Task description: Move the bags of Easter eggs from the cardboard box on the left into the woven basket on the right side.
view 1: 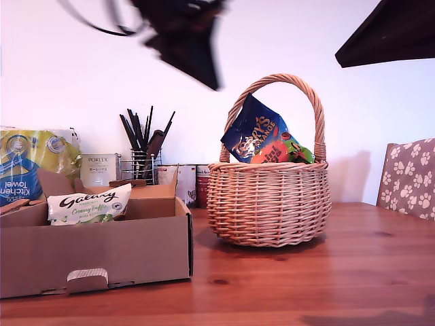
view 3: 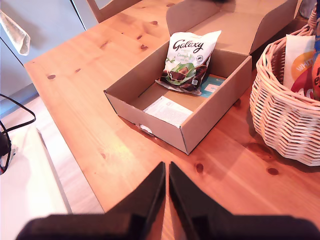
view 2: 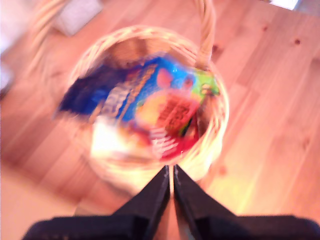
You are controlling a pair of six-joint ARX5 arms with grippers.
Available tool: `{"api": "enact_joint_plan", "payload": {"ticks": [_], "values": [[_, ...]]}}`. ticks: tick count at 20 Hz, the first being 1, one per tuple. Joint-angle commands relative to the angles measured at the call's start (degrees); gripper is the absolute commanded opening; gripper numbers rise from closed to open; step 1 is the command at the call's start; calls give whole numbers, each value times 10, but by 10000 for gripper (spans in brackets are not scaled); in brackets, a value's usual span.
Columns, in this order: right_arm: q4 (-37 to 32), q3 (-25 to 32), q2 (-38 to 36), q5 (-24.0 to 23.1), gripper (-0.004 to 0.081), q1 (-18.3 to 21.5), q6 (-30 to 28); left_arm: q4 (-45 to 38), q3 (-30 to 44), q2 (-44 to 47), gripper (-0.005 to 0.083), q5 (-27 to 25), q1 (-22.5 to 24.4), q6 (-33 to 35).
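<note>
The woven basket (view 1: 268, 197) stands on the wooden table at the exterior view's middle. A blue Terry's Orange bag (view 1: 262, 136) leans out of its rim. The first wrist view, blurred, looks down into the basket (view 2: 212, 145): the blue bag (view 2: 135, 95) lies on a red-and-white pouch (view 2: 172, 132). My first gripper (view 2: 171, 180) is shut and empty high above the basket, a dark blur (view 1: 209, 71) in the exterior view. The cardboard box (view 1: 95, 255) holds a Galaxy bag (view 3: 187, 62). My second gripper (view 3: 166, 175) hangs shut and empty, well away from the box (view 3: 215, 112).
Behind the box stand a kitchen towel pack (view 1: 27, 163), a white Porlex box (view 1: 98, 168), a utensil holder (view 1: 143, 146) and tins (view 1: 190, 180). A paw-print chair back (view 1: 408, 176) is at the exterior view's right. Papers (view 3: 167, 110) lie inside the box.
</note>
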State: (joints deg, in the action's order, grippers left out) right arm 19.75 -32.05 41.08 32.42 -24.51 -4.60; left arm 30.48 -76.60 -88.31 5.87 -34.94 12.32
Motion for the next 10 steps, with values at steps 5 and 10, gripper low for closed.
{"api": "enact_joint_plan", "payload": {"ticks": [5, 10], "values": [[-3, -5, 0, 1, -13, -2, -3, -66, 230, 157, -19, 0, 105, -2], [-30, -5, 0, 2, -13, -9, 1, -54, 247, 165, -10, 16, 157, 3]]}}
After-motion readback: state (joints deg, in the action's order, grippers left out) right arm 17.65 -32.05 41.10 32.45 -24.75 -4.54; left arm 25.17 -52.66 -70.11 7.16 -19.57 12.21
